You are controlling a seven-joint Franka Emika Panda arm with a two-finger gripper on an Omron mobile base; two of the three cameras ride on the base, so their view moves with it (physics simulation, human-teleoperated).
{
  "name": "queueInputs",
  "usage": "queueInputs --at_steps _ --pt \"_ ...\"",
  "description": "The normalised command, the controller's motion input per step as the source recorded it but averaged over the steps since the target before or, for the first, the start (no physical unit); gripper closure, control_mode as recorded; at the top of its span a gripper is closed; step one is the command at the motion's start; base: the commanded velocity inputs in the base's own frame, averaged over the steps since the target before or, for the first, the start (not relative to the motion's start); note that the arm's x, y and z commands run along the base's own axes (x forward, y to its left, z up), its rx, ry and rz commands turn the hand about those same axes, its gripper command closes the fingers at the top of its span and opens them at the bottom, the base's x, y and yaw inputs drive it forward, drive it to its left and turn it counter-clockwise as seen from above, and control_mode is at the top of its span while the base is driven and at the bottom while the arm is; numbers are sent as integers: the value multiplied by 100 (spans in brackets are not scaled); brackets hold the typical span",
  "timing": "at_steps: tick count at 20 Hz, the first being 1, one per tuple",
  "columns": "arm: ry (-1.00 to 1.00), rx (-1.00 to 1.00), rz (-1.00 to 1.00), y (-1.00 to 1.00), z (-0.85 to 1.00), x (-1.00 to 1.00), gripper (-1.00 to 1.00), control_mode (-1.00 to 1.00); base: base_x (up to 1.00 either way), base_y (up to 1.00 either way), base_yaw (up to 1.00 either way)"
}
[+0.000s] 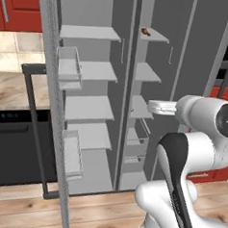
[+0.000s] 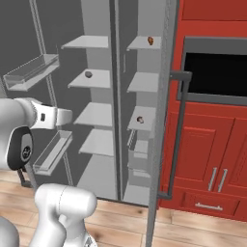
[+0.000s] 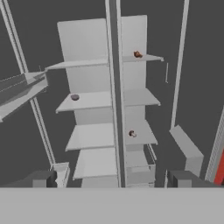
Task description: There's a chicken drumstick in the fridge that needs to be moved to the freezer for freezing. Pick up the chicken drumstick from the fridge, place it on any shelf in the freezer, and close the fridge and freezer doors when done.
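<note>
While well short of the shelves (image 3: 105,99), wide-open pincer (image 3: 112,179), free room around.

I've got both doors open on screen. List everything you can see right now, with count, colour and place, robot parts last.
fridge-freezer: one, grey, both doors swung open, white shelves in two compartments
brown item: one, reddish brown, top shelf of the right compartment; too small to name
dark item: one, dark grey-brown, second shelf of the left compartment
small item: one, brown and white, third shelf of the right compartment
door bins: clear, on the left door
cabinets: red, right of the fridge
oven opening: one, black, above the red drawers
dishwasher: one, black, left of the fridge
floor: wood planks
gripper: one, dark fingertips, open, short of the shelves
</note>
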Motion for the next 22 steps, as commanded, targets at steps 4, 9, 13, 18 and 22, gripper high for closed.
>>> queueInputs --at_steps 4,9,13,18,22 --pt "0 0 0 0 0 0 -100 100 -1 18 0" --pt "0 0 0 0 0 0 -100 100 9 -8 0" --pt "0 0 0 0 0 0 -100 100 24 4 0" --pt "0 0 0 0 0 0 -100 100 10 10 0" --pt "0 0 0 0 0 0 -100 100 14 9 0"
